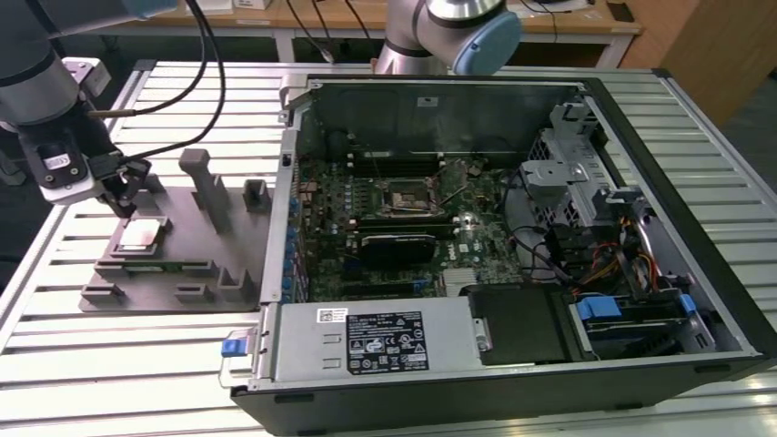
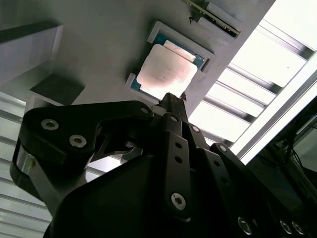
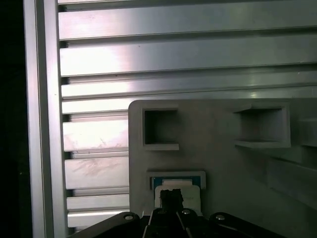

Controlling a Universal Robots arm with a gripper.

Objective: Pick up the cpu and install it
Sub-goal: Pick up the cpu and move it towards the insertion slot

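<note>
Silver-grey cpu [image 2: 166, 72] lies in its grey tray [image 1: 182, 300] pocket, the gripper [image 2: 172, 99] close over it, fingers drawn together.

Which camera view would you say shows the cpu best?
The second wrist view: the cpu shows its silver top almost whole in its pocket. The exterior view shows it small on the grey tray; in the first wrist view the gripper covers part of it.

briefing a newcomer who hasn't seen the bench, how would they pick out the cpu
Find the open computer case; on the exterior view's left of it lies a grey tray. The cpu sits in a square pocket of that tray, close under the end effector. It is the tray's one flat, silver-topped square; its neighbours are upright grey posts.
</note>
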